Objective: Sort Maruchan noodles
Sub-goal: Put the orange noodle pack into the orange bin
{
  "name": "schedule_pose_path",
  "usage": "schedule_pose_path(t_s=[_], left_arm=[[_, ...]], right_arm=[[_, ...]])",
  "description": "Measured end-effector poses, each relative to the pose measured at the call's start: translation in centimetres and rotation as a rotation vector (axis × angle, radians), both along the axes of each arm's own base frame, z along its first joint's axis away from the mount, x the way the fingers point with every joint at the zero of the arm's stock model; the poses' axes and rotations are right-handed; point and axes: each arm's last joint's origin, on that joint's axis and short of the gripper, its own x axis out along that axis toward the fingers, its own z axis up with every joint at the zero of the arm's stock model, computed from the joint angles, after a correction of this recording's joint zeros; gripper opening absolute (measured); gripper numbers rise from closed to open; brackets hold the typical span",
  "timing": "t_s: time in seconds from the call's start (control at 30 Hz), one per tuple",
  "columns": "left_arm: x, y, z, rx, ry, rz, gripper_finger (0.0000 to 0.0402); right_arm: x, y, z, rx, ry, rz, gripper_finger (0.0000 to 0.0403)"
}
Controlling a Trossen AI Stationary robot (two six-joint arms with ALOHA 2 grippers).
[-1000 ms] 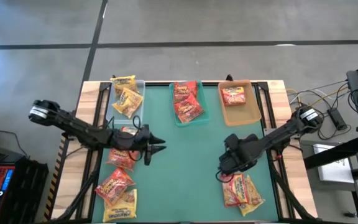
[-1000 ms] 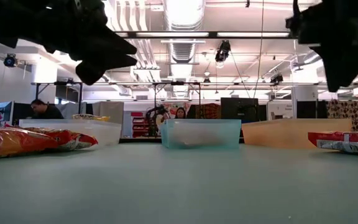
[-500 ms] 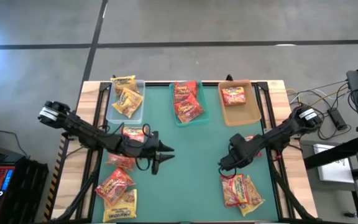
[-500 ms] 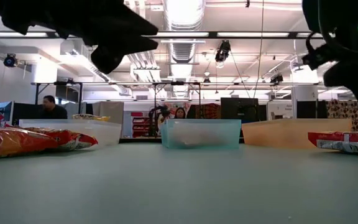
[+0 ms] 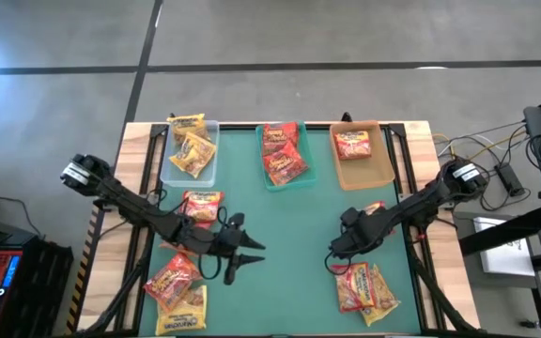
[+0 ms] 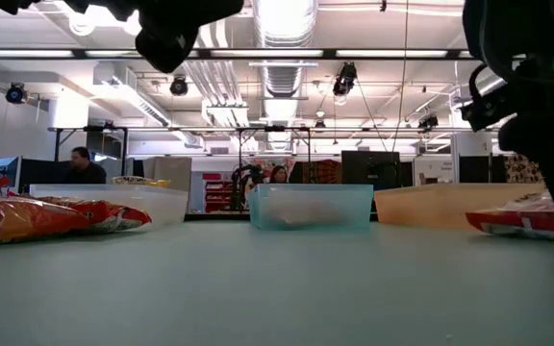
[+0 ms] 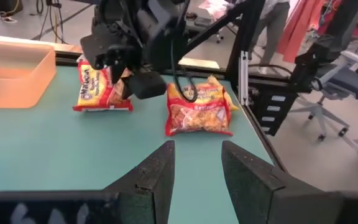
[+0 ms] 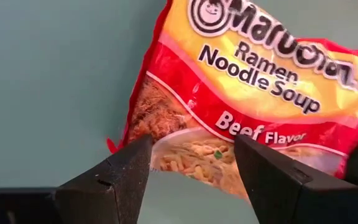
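Observation:
Maruchan packets lie sorted in a clear tray, a teal tray and a tan tray. Loose ones rest flat on the mat at the left and near right. My right gripper is open, pointing down over one end of a red beef-flavour packet; my arm hides most of that packet from above. My left gripper hangs open over bare mat mid-table, touching nothing. My right gripper stands open over the beef packet's picture end, coming from above. Its fingers overlap the packet's end, which lies on the mat. I cannot tell whether they touch it.
The three trays line the far edge. Bare green mat lies between the two arms. Wooden table borders and frame rails run along both sides. People and equipment show in the room beyond.
My left gripper has swung from beside the left packets toward the near edge and slightly right, staying open. My right gripper has come down toward the beef packet at the table's right.

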Motion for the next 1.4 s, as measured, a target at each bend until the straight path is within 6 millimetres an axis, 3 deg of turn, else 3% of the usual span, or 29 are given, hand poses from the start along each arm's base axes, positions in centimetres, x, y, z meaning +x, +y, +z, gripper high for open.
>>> schedule_pose_path(t_s=[0.13, 0.43, 0.57, 0.67, 0.77, 0.9, 1.13, 1.4], left_arm=[[-0.1, -0.1, -0.1, 0.003, 0.004, -0.003, 0.0116], [-0.2, 0.0, -0.1, 0.006, 0.004, 0.012, 0.0116], [-0.2, 0.0, -0.2, -0.003, 0.006, 0.014, 0.0116], [-0.1, -0.1, -0.5, -0.024, 0.021, 0.02, 0.0116], [0.1, -0.3, -1.4, -0.038, 0.063, 0.028, 0.0116], [0.6, -0.6, -3.2, -0.062, 0.125, 0.044, 0.0116], [2.1, -1.4, -6.9, -0.147, 0.193, 0.086, 0.0116], [4.2, -2.4, -8.7, -0.171, 0.178, 0.102, 0.0116]], right_arm=[[0.7, 0.3, 0.0, 0.032, -0.063, 0.055, 0.0224], [5.3, 1.8, 0.9, 0.118, -0.498, 0.29, 0.0224], [7.9, 2.5, 2.5, 0.124, -0.78, 0.447, 0.0224], [9.0, 2.6, 4.0, 0.109, -0.874, 0.495, 0.0224], [9.3, 2.6, 5.4, 0.096, -0.862, 0.515, 0.0224], [8.6, 2.3, 6.1, 0.062, -0.721, 0.484, 0.0224], [5.9, 0.9, 4.1, -0.044, -0.433, 0.299, 0.0224], [4.4, 0.1, 1.7, -0.064, -0.355, 0.199, 0.0224]])
